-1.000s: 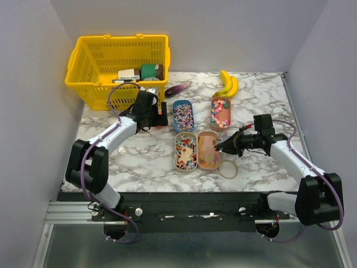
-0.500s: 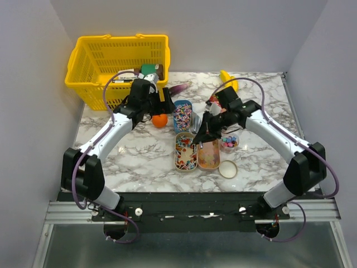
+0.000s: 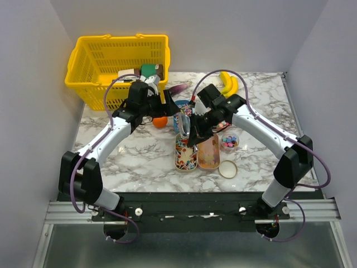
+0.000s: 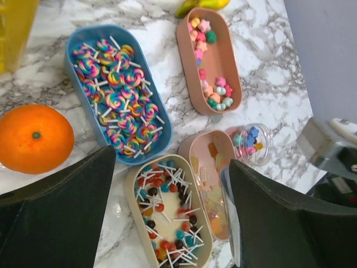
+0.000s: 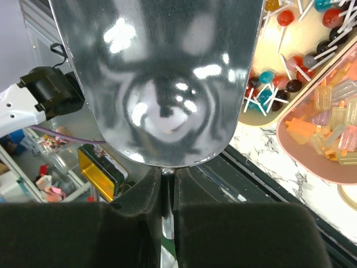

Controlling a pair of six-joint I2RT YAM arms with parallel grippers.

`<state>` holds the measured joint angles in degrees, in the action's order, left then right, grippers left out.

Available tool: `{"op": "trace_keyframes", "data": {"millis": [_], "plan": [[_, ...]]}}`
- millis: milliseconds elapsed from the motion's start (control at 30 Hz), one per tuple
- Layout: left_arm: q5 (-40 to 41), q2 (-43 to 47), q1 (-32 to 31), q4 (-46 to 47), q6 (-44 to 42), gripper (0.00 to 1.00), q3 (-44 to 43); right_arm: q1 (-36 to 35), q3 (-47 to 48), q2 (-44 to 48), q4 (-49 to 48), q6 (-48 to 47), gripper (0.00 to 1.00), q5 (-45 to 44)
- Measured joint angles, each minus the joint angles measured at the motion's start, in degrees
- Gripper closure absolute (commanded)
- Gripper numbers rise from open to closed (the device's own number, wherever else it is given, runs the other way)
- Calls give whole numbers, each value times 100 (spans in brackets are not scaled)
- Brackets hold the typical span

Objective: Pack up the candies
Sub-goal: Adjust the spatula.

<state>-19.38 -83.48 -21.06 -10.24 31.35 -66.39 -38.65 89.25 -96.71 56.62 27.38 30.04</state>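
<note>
Four oval trays (image 4: 95, 29) on the veined marble table (image 4: 268, 72) hold your candies (image 4: 120, 95): swirled lollipops in the blue, ball lollipops in the cream, stars and wrapped bits in the pinks. Your right gripper (image 5: 167, 184) is clamped on a glossy metal scoop (image 5: 159, 72). Your left gripper (image 4: 170, 167) hangs wide open above the trays, holding nothing.

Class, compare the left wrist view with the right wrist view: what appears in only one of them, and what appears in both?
Only the left wrist view shows the orange, the blue tray of swirl lollipops, the long pink tray of star-shaped sweets and the small jar of sweets. Only the right wrist view shows the right tool clamped on the handle of the metal scoop. Both show the beige tray of ball lollipops and the other pink tray of bar-shaped sweets.
</note>
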Motion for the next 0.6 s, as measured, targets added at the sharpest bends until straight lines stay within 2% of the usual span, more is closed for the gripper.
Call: {"op": "trace_keyframes", "data": {"millis": [300,600], "plan": [[-448,-225,7,210,22,17,153,-4,96,-9,203,-190,99,-4],[-463,-439,7,376,-28,22,334,-4,549,-149,584,-186,99,-79]]}}
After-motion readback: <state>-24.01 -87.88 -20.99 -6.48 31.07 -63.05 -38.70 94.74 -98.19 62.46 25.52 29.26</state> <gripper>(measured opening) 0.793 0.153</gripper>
